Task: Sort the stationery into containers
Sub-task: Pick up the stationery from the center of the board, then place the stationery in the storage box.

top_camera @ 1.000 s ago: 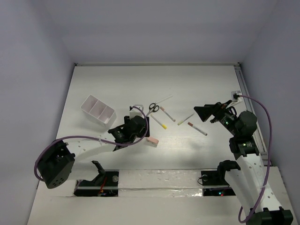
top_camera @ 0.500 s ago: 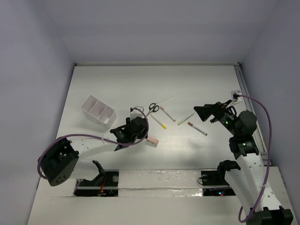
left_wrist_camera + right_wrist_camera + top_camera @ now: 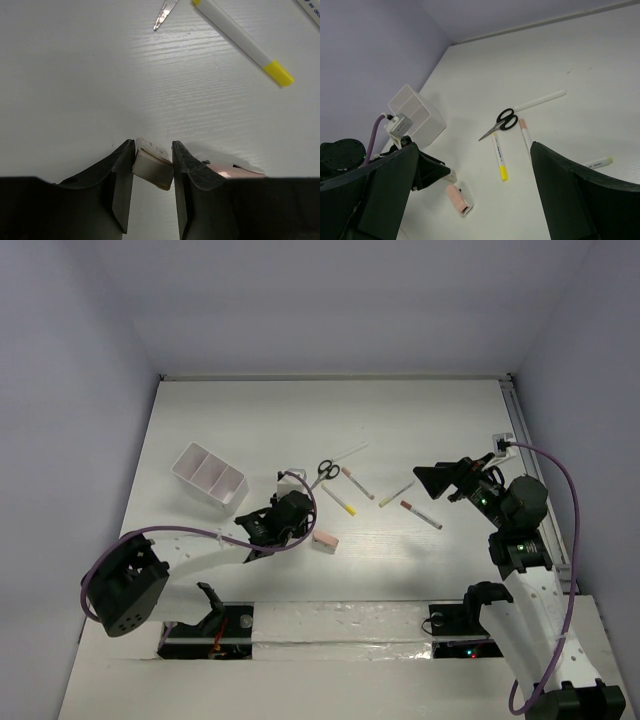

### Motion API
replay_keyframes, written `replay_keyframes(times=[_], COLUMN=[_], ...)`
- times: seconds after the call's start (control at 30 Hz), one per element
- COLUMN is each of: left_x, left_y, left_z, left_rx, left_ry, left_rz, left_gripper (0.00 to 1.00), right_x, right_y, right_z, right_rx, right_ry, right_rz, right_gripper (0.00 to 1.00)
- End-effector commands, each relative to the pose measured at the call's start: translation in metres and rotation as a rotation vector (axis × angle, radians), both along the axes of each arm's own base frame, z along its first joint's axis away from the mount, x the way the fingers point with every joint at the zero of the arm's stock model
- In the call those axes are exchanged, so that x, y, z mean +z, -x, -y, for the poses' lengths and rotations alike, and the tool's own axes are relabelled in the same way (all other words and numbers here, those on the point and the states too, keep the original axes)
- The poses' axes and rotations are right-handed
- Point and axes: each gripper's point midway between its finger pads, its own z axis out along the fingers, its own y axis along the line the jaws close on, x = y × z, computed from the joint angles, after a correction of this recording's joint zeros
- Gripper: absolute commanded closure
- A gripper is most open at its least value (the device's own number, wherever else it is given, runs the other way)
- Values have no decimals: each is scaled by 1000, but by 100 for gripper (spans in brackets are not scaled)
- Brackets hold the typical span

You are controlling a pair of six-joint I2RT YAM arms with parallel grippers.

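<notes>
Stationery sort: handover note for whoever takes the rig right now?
Left gripper shut on one eraser. Right gripper open, empty, above the table. Small pink stapler, scissors and five pens lie loose on the table. White box shows nothing inside. Done: nothing sorted yet. Left: everything, the held eraser first.

Partly visible printed text on a pen.

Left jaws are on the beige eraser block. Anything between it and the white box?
Nothing visible. The left gripper holds the pinkish-beige eraser block; only bare table lies between it and the white thin-walled divided box. Black-handled scissors and white pens lie on the opposite side.
</notes>
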Motion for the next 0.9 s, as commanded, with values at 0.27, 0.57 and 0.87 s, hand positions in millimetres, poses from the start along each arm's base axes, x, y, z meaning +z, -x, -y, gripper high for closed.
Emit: replay_keyframes(times=[0.27, 0.57, 0.87], left_x=[77, 209, 226], left_y=[-37, -111, -142], left_z=[0, -66, -178], left_rx=[92, 328, 577], left_ry=[-4, 10, -25], left_rz=[188, 395, 391], left_gripper=[87, 86, 86], right_x=[6, 4, 1], right_y=[0, 0, 1], right_z=[0, 0, -2], right_rx=[3, -31, -44], right_ry=[0, -2, 25], right_rz=[48, 60, 59], right_gripper=[0, 0, 0])
